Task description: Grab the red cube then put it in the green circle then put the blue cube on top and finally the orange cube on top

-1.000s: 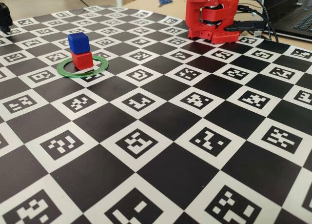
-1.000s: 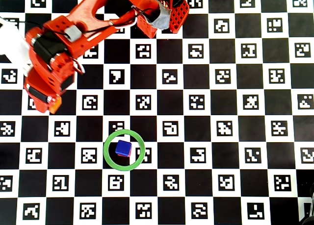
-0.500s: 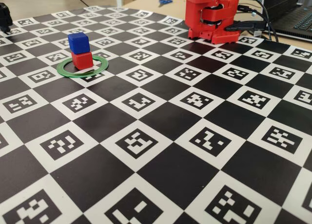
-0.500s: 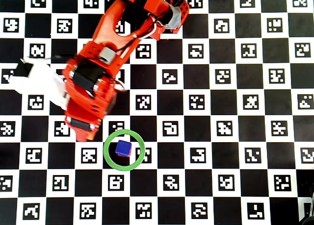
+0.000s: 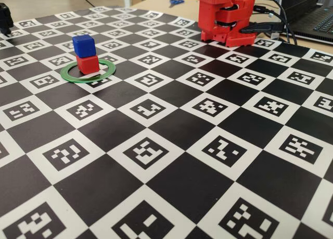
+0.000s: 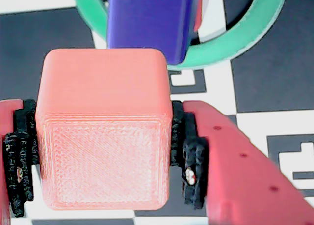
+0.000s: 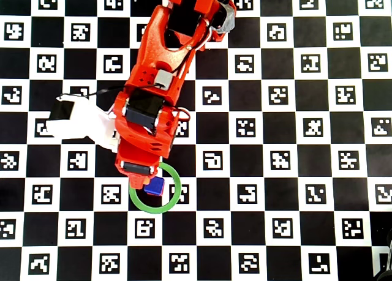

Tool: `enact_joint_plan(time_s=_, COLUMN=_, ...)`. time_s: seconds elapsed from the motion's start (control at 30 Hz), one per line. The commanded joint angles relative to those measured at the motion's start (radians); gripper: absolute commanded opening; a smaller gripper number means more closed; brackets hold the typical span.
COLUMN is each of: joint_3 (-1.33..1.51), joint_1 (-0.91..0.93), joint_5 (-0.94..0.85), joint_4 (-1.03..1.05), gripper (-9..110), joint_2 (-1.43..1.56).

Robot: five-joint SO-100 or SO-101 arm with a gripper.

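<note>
In the wrist view my gripper [image 6: 104, 159] is shut on the orange cube [image 6: 103, 132], held between the black pads [image 6: 190, 156]. Just beyond it is the blue cube [image 6: 147, 24], stacked on the red cube [image 6: 197, 14], of which only a sliver shows, inside the green circle [image 6: 235, 43]. In the overhead view the gripper [image 7: 143, 180] hangs over the upper left edge of the green circle [image 7: 174, 198], beside the blue cube [image 7: 155, 187]; the orange cube is hidden there. The fixed view shows the blue cube [image 5: 84, 45] on the red cube [image 5: 87, 63] in the green circle [image 5: 106, 72].
The checkerboard marker mat [image 5: 171, 145] covers the table. The arm's red base [image 5: 226, 15] stands at the back with cables [image 5: 270, 25] and a laptop [image 5: 317, 15] beside it. Scissors [image 5: 176, 2] lie behind. A white piece [image 7: 79, 119] sits left of the arm.
</note>
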Motion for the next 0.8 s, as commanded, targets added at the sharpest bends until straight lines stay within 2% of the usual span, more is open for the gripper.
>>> enact_joint_plan(time_s=0.0, joint_3=0.015, joint_1=-0.021, joint_5=0.009, joint_4=-0.041, gripper=10, joint_2=0.133)
enact_joint_plan(time_s=0.77, joint_3=0.156, joint_1=-0.054, joint_5=0.023, joint_4=-0.187, gripper=10, joint_2=0.048)
